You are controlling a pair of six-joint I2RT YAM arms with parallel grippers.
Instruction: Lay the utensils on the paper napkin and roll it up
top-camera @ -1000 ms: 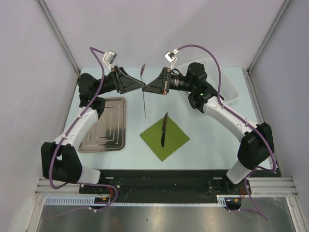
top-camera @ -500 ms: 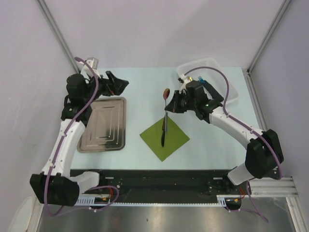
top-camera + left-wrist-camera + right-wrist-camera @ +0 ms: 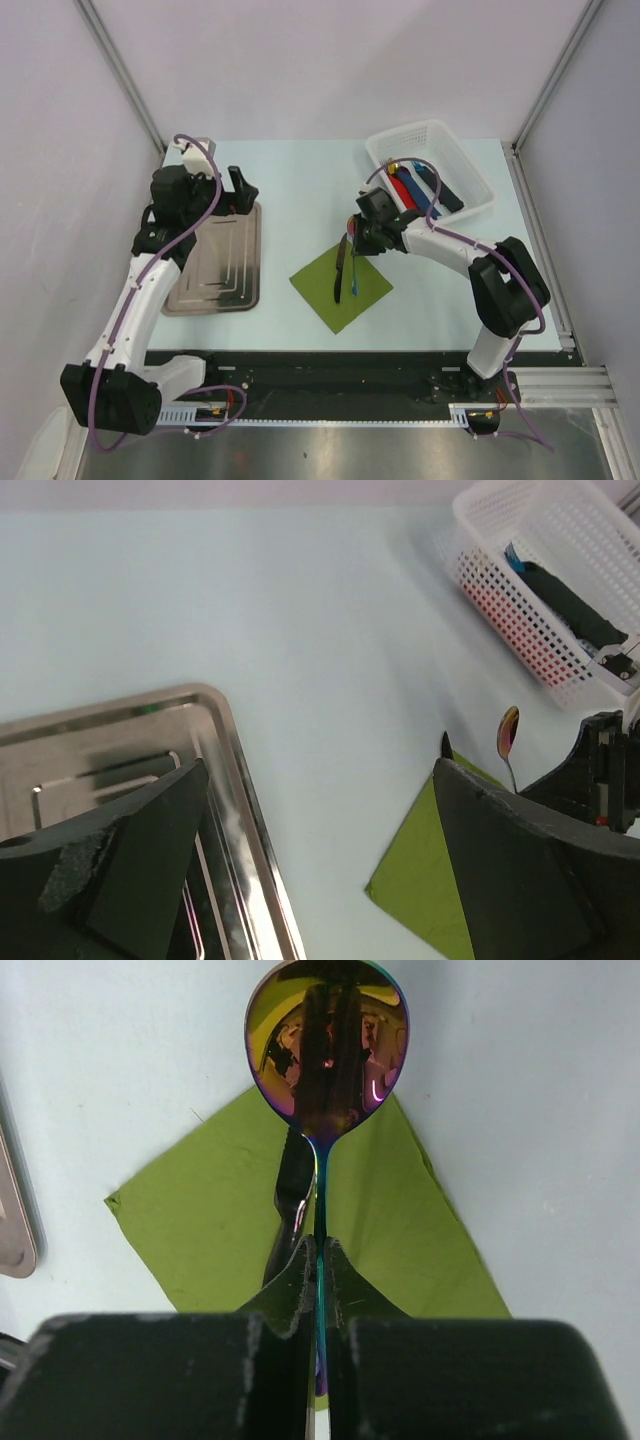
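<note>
The olive-green paper napkin [image 3: 325,293] lies as a diamond at table centre. One dark utensil [image 3: 340,268] rests on it, also seen in the right wrist view [image 3: 290,1195]. My right gripper [image 3: 353,243] is shut on the thin handle of an iridescent spoon [image 3: 326,1050], held low over the napkin [image 3: 215,1225] beside the dark piece. The spoon's bowl [image 3: 509,734] also shows in the left wrist view. My left gripper [image 3: 241,192] stands open and empty above the silver tray [image 3: 215,290], its fingers [image 3: 130,850] wide apart.
A white basket [image 3: 405,131] at the back right holds red, blue and black pieces. The metal tray [image 3: 120,730] lies left of the napkin [image 3: 420,890]. The basket [image 3: 560,580] shows at the left wrist view's top right.
Both grippers met at the spoon in the air at the back. My left gripper opened and drew back over the tray. My right gripper carried the spoon down to the napkin.
</note>
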